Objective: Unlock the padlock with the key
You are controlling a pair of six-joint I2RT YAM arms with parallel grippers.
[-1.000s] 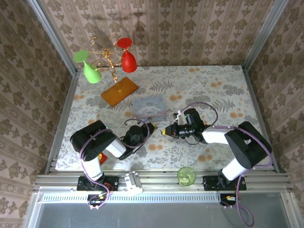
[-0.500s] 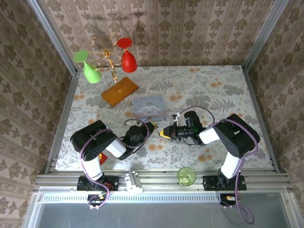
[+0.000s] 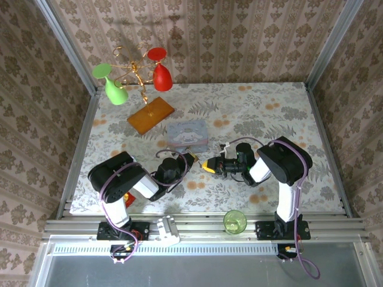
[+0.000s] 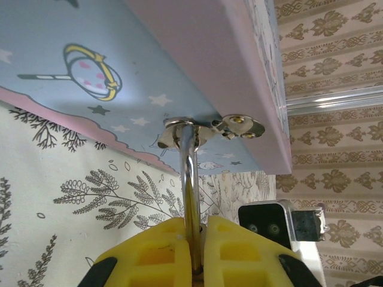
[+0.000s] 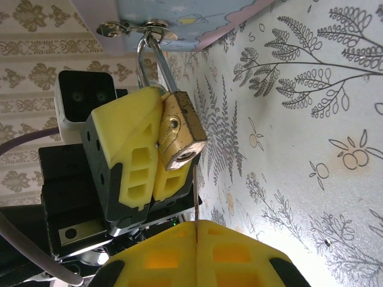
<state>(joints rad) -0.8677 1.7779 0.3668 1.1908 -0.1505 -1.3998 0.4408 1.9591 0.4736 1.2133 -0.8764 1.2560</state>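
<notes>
Padlock (image 5: 179, 134) not yet unlocked: left jaws pinch it, right jaws pinch the key (image 5: 195, 191), tip near the keyhole.

Brass-gold padlock (image 5: 179, 134) hangs on latch (image 5: 119, 27) of pale blue tin (image 3: 187, 133); tin on tabletop (image 3: 269, 107); slim pale metal key (image 5: 195, 200) just beside padlock.

The right arm (image 3: 281, 162) is folding in toward the middle of the tabletop (image 3: 269, 107).
Its elbow and upper link are swinging leftward from near the tabletop's right side and drawing in close behind the wrist. Meanwhile the right end effector (image 3: 206, 165) is edging slightly left, narrowing the gap to the left end effector (image 3: 191, 158).
</notes>
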